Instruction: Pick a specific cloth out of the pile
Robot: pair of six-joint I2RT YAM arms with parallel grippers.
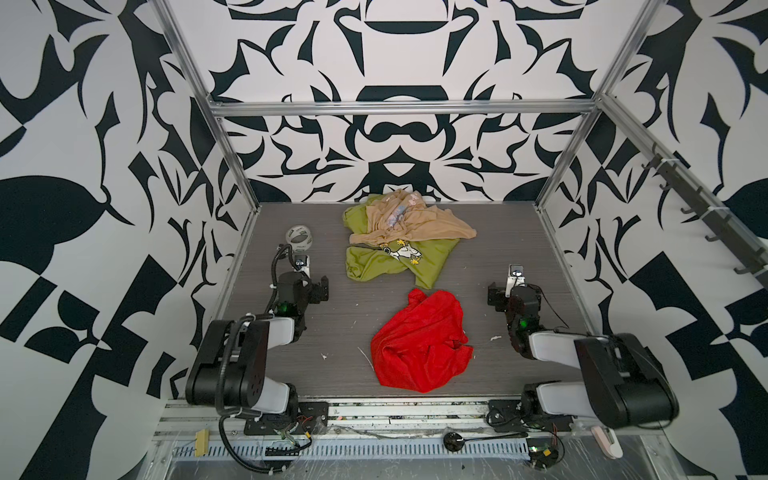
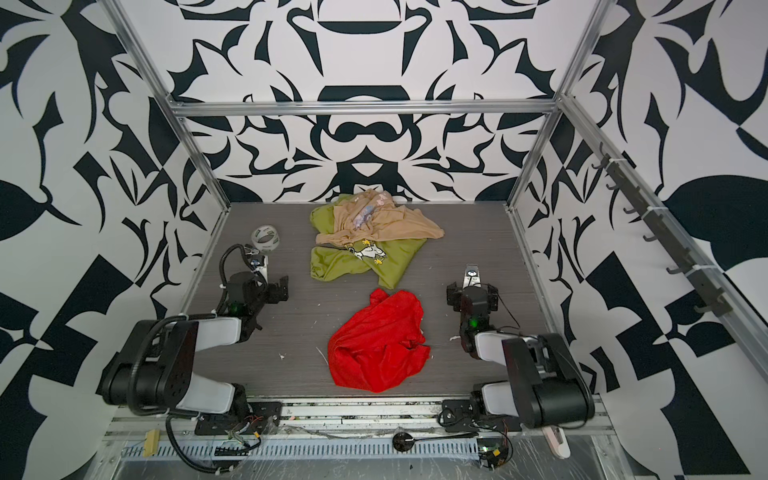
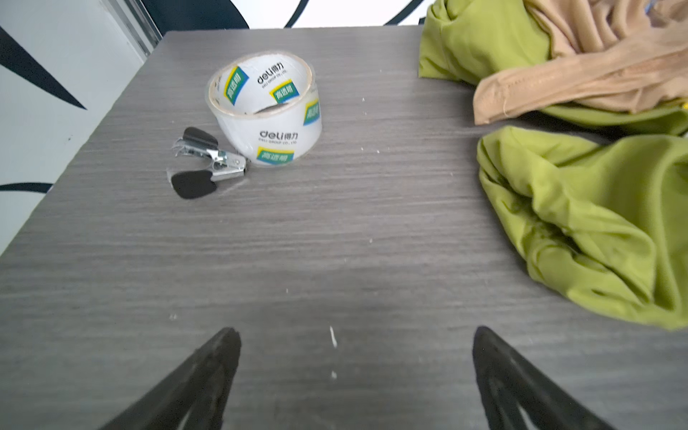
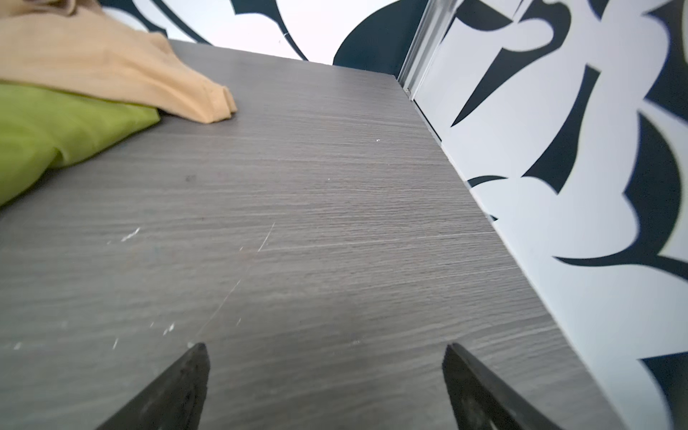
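**Enclosure.** Black-and-white patterned walls (image 1: 124,208) are mounted on a bare aluminium frame (image 1: 399,109). A rail of dark hooks (image 1: 706,224) runs along the right-hand wall.

**Work surface.** A grey wood-grain laminate table (image 1: 498,257), visibly scuffed.

**Pile** (image 1: 395,237). It sits at the middle of the far edge. It consists of a crumpled olive-green shirt with a white-and-yellow cartoon print (image 1: 374,262) and a beige tan garment (image 1: 415,228) draped over the shirt's far half.

**Plain bright red cloth of thick fabric** (image 1: 419,340). It lies bunched at the table centre, toward the near edge. Its far tip is just beside the shirt hem; whether the two touch cannot be told from here.

**Left gripper** (image 3: 353,331) and **right gripper** (image 4: 325,348). Both are spread wide and empty. They sit low over bare table near the left and right edges, well apart from the red cloth.

**Assessment.** The separation step appears complete, and no grasp is in hand. Any further move calls for a pinch on a raised red fold, drawn toward the near edge so the shirt is not dragged.

**Small items, near the far-left corner.** A clear tape roll with green-and-blue labels (image 3: 266,108) has a small black-and-metal staple remover (image 3: 208,163) just beside it. White specks (image 1: 323,356) are scattered across the surface.
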